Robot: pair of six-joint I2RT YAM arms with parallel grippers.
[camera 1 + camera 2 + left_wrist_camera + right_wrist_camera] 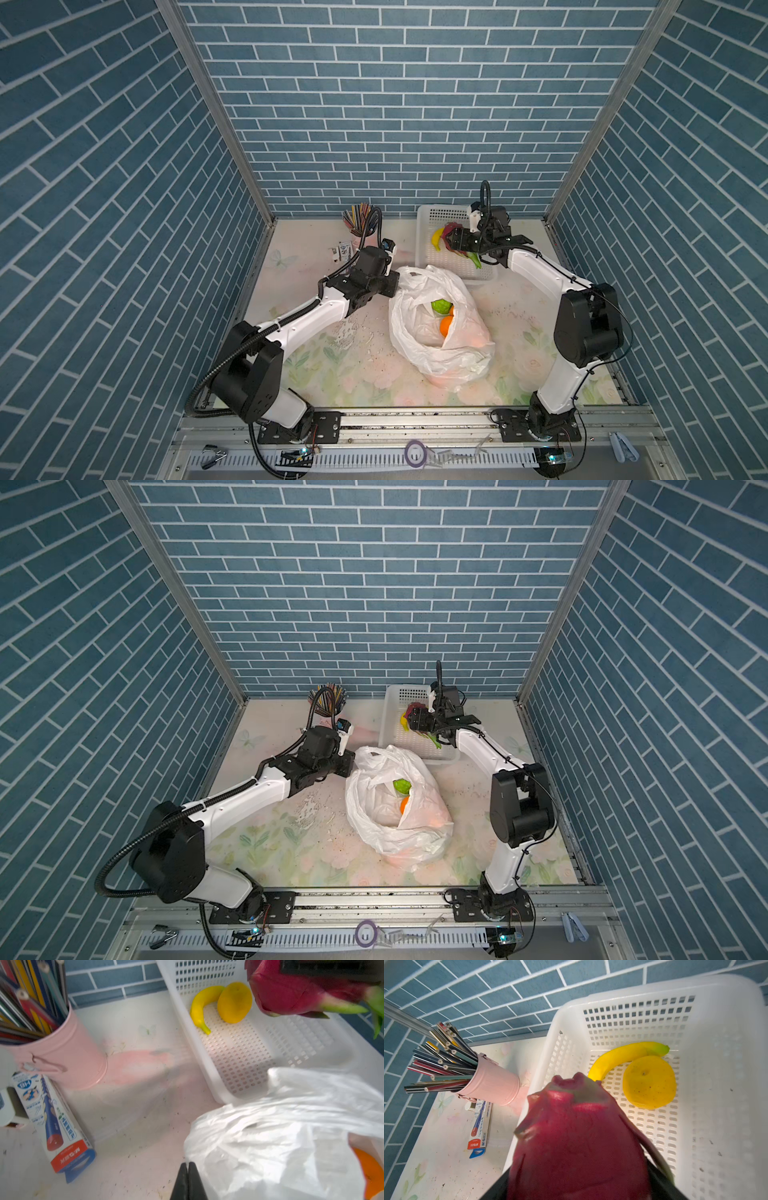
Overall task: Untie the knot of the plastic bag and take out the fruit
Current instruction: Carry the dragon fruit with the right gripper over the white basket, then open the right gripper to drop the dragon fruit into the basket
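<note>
The plastic bag (432, 353) lies in the middle of the desk (332, 374) in both top views. It is white and crinkly, and its mouth is open and faces up. Inside you can see a bumpy green fruit (441, 306) and, touching it just below, an orange (446, 325).

The left hand (188, 1178) is at the upper left edge of the bag. Its two black fingers are pressed together, right beside the plastic. I cannot tell if a bit of the bag is pinched between them.

Farther back, in the upper right part of the desk, sits a white basket (428, 216) with holes in it. The bag's top edge touches its near side. A yellow banana (623, 1055) and a lemon (650, 1082) lie in the basket, touching each other.

The right hand (461, 243) hangs over the basket. It grips a dark pink dragon fruit (577, 1142), which is up in the air above the basket floor.

At the back, left of the basket, stands a pink cup (68, 1051) full of pencils (444, 1059). A pencil box (56, 1126) lies flat beside it.
</note>
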